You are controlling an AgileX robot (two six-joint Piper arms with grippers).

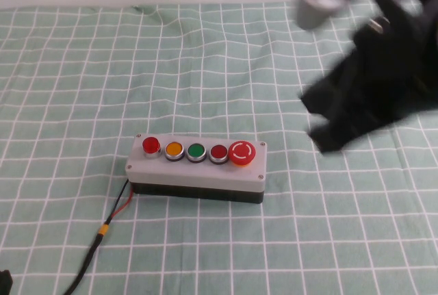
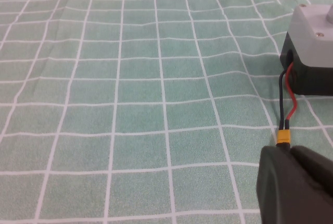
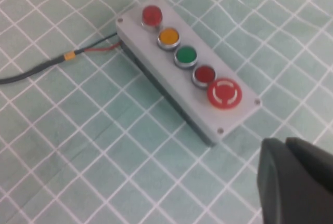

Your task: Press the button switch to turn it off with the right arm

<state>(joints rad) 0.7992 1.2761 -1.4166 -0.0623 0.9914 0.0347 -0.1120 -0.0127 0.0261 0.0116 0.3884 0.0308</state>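
Button switch [image 1: 151, 146] sits at the box's [image 1: 196, 172] left end, well apart from the right tool [image 1: 327, 131]; left tool [image 2: 294, 185] is near the cable [image 2: 285, 104]. Neither tool's finger state can be told.

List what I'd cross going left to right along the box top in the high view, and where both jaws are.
button switch → amber button → green button → darker red button → mushroom button → right gripper, raised beyond the box's right end. Left gripper: near the cable, left wrist view only.

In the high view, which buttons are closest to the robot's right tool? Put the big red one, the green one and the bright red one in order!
From the right tool, at the table's right side:
1. Big red mushroom button, at the box's right end.
2. Green button, in the middle.
3. Bright red button switch, at the left end, farthest.
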